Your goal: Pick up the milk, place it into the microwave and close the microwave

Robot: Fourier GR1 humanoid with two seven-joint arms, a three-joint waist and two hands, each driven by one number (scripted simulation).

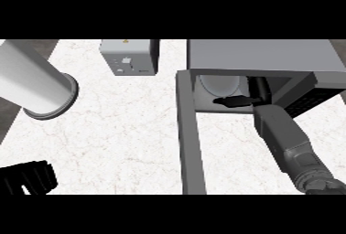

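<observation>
Milk not visible; right robot hand (236,101) inside microwave (263,57) cavity, fingers' state unclear. Left robot hand (27,179) rests open. Withdraw straight, clearing the open door (189,146).

Boxy grey forearm (287,137) with dark wrist joint, black-fingered robot hand (27,178)

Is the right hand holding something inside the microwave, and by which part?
It cannot be told: the right hand reaches into the open microwave; no milk shows. The left hand holds nothing.
</observation>
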